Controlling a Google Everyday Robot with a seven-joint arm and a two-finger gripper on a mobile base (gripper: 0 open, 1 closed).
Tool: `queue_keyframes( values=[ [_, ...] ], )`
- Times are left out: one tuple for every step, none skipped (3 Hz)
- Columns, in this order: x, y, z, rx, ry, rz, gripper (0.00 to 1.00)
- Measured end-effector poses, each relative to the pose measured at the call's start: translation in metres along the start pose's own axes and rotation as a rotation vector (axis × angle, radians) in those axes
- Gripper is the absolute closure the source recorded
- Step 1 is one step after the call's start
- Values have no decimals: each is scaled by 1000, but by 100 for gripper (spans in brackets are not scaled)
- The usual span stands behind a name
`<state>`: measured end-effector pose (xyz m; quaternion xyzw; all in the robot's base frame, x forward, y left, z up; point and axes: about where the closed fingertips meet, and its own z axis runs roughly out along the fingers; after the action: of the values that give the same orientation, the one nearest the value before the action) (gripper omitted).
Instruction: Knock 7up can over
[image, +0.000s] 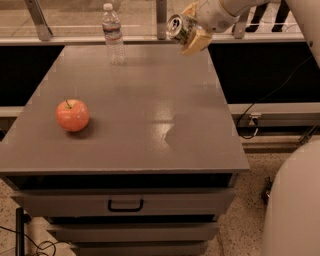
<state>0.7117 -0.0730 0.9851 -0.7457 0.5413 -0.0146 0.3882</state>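
Note:
The 7up can (176, 26) is at the back right of the grey table (150, 115), over its far edge. It is tilted, with its silver top and pull tab facing left and toward the camera. My gripper (191, 29) reaches in from the upper right on the white arm (225, 10). Its tan fingers (196, 42) sit above and below the can and are closed on it. The can's base is hidden behind the fingers, but it is held clear of the table.
A clear plastic water bottle (113, 34) with a white cap stands at the back of the table, left of the can. A red apple (72, 115) lies at the front left. Drawers (125, 204) are below the tabletop. A white robot part (295, 200) is at the lower right.

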Motion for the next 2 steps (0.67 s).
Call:
queue_keyframes(
  values=[
    [2,21,10,-66,105,-145,100],
    [-7,41,21,-132,140,-275,100]
  ],
)
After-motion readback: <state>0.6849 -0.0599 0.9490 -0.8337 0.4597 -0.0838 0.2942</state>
